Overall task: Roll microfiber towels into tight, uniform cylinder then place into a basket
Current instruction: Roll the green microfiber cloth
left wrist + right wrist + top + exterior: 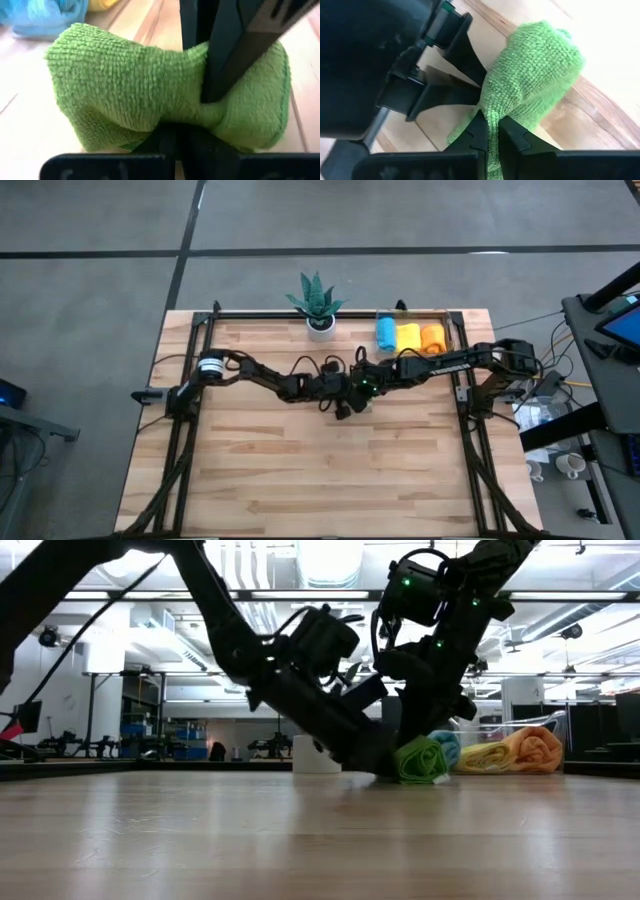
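While both grippers are pinching the rolled green towel (150, 95) mid-table, the left gripper (172, 135) and right gripper (490, 132) are each clamping shut on it. Being soft, light and springy, it probably needs gripping across its middle. The clear basket (455, 330) is holding blue, yellow and orange rolls.

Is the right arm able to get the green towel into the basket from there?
Probably yes. The right gripper is shut on the green towel, and the basket sits close by, open on top. The left gripper also pinches the towel, so it must let go first.
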Robot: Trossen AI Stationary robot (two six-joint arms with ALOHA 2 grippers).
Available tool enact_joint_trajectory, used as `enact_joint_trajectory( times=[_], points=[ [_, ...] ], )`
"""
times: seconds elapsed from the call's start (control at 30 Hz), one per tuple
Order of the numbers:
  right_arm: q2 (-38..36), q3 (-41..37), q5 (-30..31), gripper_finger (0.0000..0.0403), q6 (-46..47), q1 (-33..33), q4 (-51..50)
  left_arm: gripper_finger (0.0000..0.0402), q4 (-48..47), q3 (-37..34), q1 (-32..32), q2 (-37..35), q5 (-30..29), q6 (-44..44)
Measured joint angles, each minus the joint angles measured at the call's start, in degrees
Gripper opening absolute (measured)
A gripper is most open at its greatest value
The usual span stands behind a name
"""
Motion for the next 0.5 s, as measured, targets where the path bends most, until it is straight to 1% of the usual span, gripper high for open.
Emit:
enact_joint_trajectory(
  times=[0.2,0.5],
  points=[
    [0.06,0.0,0.02,0.0013,-0.37,-0.38,0.19,0.0,-8.29,-0.35,-0.41,-3.81,0.31,-0.13],
    [0.07,-0.04,0.02,0.0013,-0.57,-0.61,0.69,0.0,-8.68,-1.11,-0.75,-4.84,0.32,-0.07]
  ],
)
